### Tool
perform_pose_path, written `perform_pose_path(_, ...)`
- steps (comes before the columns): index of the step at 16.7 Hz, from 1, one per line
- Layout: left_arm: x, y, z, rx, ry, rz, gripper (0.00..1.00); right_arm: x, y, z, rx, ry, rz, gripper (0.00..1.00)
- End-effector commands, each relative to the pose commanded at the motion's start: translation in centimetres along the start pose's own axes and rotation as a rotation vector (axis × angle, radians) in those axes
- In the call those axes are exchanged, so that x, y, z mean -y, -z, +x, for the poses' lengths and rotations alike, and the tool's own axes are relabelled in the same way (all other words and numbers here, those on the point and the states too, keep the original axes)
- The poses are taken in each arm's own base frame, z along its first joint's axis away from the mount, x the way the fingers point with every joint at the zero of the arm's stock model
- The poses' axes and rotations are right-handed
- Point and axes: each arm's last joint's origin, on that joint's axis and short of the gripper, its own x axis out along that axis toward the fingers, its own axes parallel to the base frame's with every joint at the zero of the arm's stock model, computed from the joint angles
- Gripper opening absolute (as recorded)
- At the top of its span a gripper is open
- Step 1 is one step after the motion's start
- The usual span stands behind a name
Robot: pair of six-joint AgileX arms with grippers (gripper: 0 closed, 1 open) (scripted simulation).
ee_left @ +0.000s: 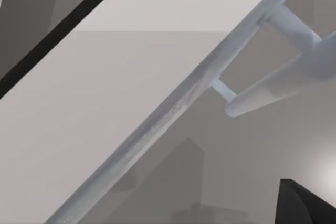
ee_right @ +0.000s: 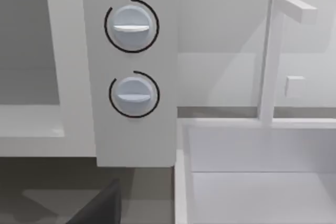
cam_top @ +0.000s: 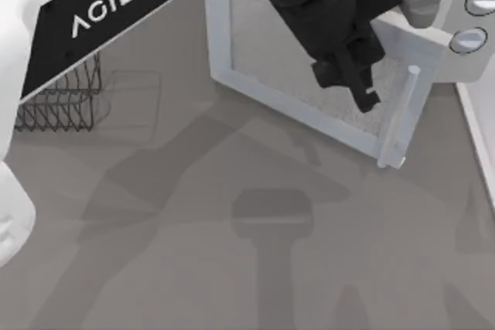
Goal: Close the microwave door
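Note:
The microwave (cam_top: pixel 456 13) stands at the table's back right, its two round knobs (ee_right: pixel 131 24) facing my right wrist camera. The microwave door (cam_top: pixel 302 75) is swung open toward the table's middle, with its pale bar handle (cam_top: pixel 407 113) at the free end. My left arm reaches over from the left, and its black gripper (cam_top: pixel 366 98) hangs over the door's speckled window, close beside the handle. In the left wrist view the door's edge (ee_left: pixel 173 108) and the handle (ee_left: pixel 273 90) run close by. A dark piece of my right gripper (ee_right: pixel 100 208) shows low before the microwave.
A dark wire rack (cam_top: pixel 62 98) stands at the back left of the grey table (cam_top: pixel 232 268). A white basin with an upright post (ee_right: pixel 270 56) sits right of the microwave; its rim (cam_top: pixel 476 137) runs along the table's right side.

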Motion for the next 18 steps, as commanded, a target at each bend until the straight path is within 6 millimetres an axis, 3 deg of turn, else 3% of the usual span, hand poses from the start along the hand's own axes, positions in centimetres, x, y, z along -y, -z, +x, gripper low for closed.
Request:
perform_pose_path(2, 0.4, -0.3, 0.5, -0.009, 0.003, 0.015, 0.00, 0.0, 0.0, 0.0, 0.000, 0.000, 0.000, 1.00)
perform_pose_path(7, 4.5, -2.8, 3.9, -0.097, -0.031, 0.149, 0.00, 0.0, 0.0, 0.0, 0.000, 0.000, 0.000, 1.00)
perform_pose_path(9, 5.3, -3.3, 4.8, -0.113, -0.034, 0.168, 0.00, 0.0, 0.0, 0.0, 0.000, 0.000, 0.000, 1.00)
perform_pose_path(11, 4.6, -3.3, 4.6, -0.100, -0.025, 0.141, 0.00, 0.0, 0.0, 0.0, 0.000, 0.000, 0.000, 1.00)
perform_pose_path(16, 0.9, -2.0, 1.5, -0.016, -0.004, 0.019, 0.00, 0.0, 0.0, 0.0, 0.000, 0.000, 0.000, 1.00)
perform_pose_path(18, 0.4, -1.7, 1.0, 0.000, 0.000, 0.000, 0.00, 0.0, 0.0, 0.0, 0.000, 0.000, 0.000, 1.00)
